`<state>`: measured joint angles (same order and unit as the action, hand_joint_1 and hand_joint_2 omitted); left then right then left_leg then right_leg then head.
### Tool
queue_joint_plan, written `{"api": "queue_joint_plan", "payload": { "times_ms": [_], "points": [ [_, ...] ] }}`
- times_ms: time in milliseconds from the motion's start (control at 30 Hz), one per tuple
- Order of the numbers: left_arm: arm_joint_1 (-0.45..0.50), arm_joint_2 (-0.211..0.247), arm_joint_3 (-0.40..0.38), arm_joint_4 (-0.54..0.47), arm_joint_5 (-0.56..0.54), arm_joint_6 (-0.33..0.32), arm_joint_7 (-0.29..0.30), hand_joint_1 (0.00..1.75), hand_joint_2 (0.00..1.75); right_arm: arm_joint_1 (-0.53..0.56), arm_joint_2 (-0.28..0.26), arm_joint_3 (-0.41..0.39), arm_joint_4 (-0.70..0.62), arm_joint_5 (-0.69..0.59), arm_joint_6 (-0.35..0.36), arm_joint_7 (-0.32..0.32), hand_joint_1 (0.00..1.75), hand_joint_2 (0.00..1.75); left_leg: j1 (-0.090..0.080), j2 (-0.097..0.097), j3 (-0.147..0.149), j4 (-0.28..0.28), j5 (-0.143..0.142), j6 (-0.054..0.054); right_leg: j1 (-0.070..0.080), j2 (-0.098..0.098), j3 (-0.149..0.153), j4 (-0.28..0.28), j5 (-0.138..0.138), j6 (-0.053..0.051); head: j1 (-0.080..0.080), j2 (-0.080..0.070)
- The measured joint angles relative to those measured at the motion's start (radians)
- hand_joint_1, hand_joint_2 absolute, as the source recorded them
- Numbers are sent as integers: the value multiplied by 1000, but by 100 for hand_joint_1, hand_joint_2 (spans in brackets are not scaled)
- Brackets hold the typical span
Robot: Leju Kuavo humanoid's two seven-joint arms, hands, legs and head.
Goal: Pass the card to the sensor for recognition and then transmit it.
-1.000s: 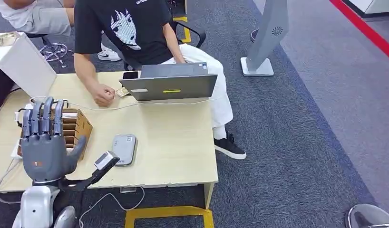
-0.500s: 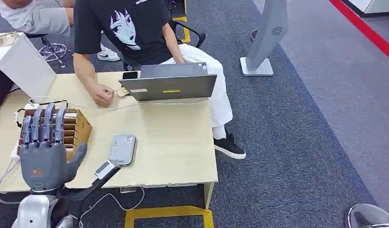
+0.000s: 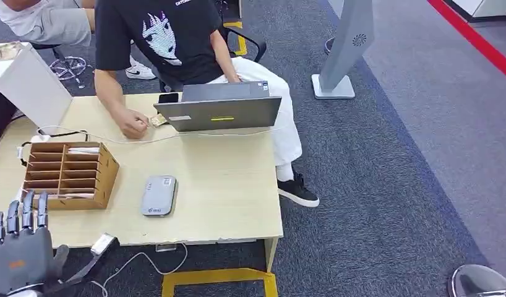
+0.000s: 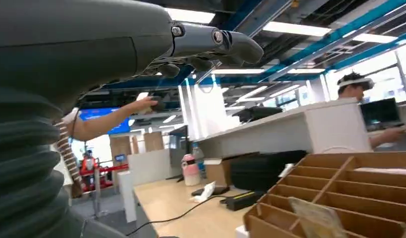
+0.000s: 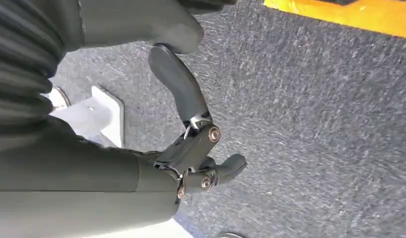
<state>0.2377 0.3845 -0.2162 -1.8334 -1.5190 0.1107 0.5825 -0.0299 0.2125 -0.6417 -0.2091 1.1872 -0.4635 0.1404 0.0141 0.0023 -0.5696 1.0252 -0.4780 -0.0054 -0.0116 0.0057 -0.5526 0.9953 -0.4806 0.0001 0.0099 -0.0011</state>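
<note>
A slotted wooden card rack and a flat rounded grey sensor are seen on the pale table. At lower left, the left hand is spread wide and empty, cut off by the frame. The right hand is loosely curled over speckled carpet, holding nothing.

The left hand has a dark grey palm-back with a small orange mark and a thick grey thumb; its fingers are grey-blue and made of segments. From close by, a grey ribbed cover sits behind it, and small round screws show along the dark fingers. The right hand has the same dark grey shell and ribbed cover. Its black fingers carry copper-coloured screws at the hinges, and a small metal spring shows there.
</note>
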Motion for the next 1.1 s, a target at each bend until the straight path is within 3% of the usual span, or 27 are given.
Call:
{"api": "queue_joint_plan", "payload": {
  "times_ms": [100,167,367,500,600,700,833,1100],
  "points": [
    [28,-31,71,0,3,20,-21,0,175,2,1,-8,-1,4,0,0,0,175,0,0,0,0,0,0,0,0,0,0,0,0,0,0],
    [36,-68,122,3,8,69,-56,0,175,2,1,-10,-1,10,1,-3,0,175,0,0,0,0,0,0,0,0,0,0,0,0,0,0],
    [33,-201,312,84,42,226,-248,0,175,2,1,-11,-1,42,3,-7,0,175,0,0,0,0,0,0,0,0,0,0,0,0,0,0],
    [5,-262,376,150,64,327,-333,0,175,2,1,-12,-1,61,6,-11,0,175,0,-2,0,0,0,0,0,-2,1,0,0,0,0,0],
    [-43,-284,394,231,109,443,-404,0,175,0,1,-12,-1,81,10,-19,0,175,0,-2,0,0,0,0,0,-2,1,0,0,0,-1,0],
    [-104,-296,396,320,147,514,-460,0,175,-6,1,-11,-1,95,14,-24,0,175,0,-2,1,0,1,0,0,-2,1,0,1,0,0,0],
    [-206,-304,394,458,167,539,-487,0,175,-11,1,-8,-1,109,17,-27,0,175,0,-2,1,0,2,0,0,-3,1,0,2,0,0,0],
    [-402,-309,357,741,137,553,-487,0,175,-19,0,-2,-1,127,24,-35,0,175,0,-1,1,1,2,0,0,-1,1,0,3,0,-1,0]
  ]
}}
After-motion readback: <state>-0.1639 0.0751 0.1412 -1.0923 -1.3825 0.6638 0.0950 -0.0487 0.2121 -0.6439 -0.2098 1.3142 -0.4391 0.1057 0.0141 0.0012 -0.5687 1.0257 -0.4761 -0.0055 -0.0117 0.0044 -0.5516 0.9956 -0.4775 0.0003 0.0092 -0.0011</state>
